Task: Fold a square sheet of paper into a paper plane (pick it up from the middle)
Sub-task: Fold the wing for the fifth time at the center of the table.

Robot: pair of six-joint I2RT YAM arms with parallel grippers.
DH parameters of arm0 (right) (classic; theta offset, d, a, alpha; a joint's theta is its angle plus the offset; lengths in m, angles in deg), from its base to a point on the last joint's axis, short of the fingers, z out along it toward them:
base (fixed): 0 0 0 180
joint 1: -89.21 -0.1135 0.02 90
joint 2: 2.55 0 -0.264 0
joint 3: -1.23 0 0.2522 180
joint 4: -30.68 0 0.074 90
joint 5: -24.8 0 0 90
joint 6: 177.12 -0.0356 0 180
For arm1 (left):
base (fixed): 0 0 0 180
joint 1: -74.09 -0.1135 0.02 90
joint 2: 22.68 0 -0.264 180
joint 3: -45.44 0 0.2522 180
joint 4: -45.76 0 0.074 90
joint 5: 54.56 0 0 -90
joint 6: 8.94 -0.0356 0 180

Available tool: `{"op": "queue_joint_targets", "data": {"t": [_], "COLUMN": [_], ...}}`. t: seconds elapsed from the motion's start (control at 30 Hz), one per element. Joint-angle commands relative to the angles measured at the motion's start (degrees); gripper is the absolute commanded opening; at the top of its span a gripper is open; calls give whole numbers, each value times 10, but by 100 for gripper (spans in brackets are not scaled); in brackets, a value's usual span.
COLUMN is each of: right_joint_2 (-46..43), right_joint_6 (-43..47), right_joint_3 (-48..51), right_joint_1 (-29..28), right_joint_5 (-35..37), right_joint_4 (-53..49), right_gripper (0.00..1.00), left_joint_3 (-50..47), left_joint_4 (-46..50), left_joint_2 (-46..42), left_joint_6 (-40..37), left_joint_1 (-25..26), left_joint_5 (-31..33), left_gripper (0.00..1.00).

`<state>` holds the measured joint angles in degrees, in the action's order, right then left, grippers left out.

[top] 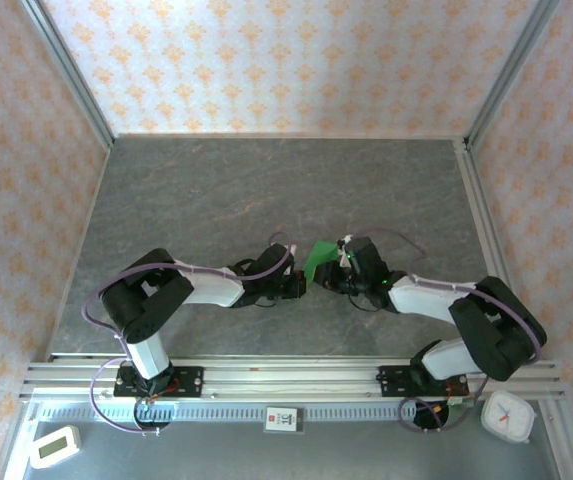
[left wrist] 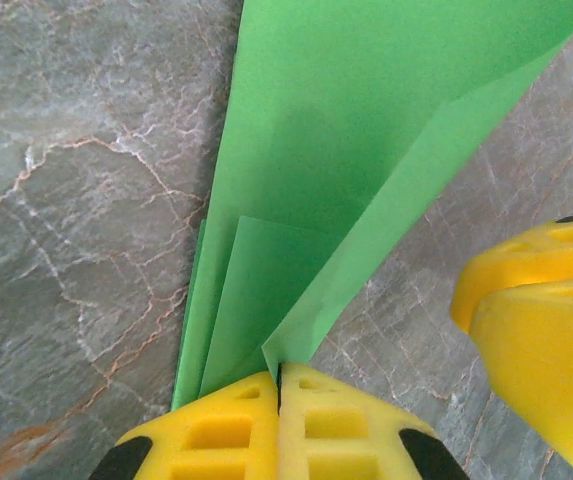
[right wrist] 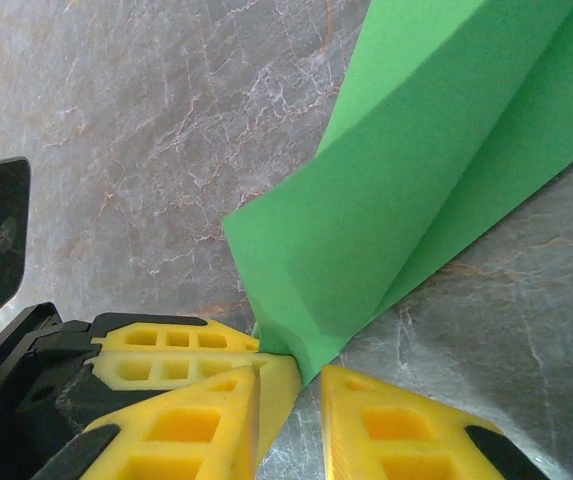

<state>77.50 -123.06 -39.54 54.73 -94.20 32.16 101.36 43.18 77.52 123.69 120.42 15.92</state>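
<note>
Grey marbled tabletop (top: 266,190); orange-patterned wallpaper walls (top: 286,60); aluminium rails (top: 286,375)

Top of green paper (left wrist: 366,130) (off-frame)

1. Your left arm (top: 201,290) and right arm (top: 436,298) both have white link shells between bulky black joint housings.
2. Thin lilac cables (top: 87,305) loop along each arm.
3. Your left gripper (left wrist: 278,378) and right gripper (right wrist: 291,385) have yellow fingers (right wrist: 406,435) moulded with rectangular pockets, on black mounts.
</note>
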Motion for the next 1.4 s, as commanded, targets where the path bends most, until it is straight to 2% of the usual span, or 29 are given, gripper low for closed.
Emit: {"op": "queue_joint_targets", "data": {"t": [0.0, 1.37], "right_joint_2": [13, 144], "right_joint_6": [0, -2], "right_joint_3": [-15, -44], "right_joint_1": [-4, -5], "right_joint_5": [-3, -4], "right_joint_4": [30, 102], "right_gripper": [22, 16], "left_joint_3": [-13, -68], "left_joint_4": [-4, -114], "left_joint_2": [-4, -12], "left_joint_6": [10, 73], "left_joint_1": [-8, -33], "left_joint_5": [-13, -71], "left_gripper": [0, 0]}}
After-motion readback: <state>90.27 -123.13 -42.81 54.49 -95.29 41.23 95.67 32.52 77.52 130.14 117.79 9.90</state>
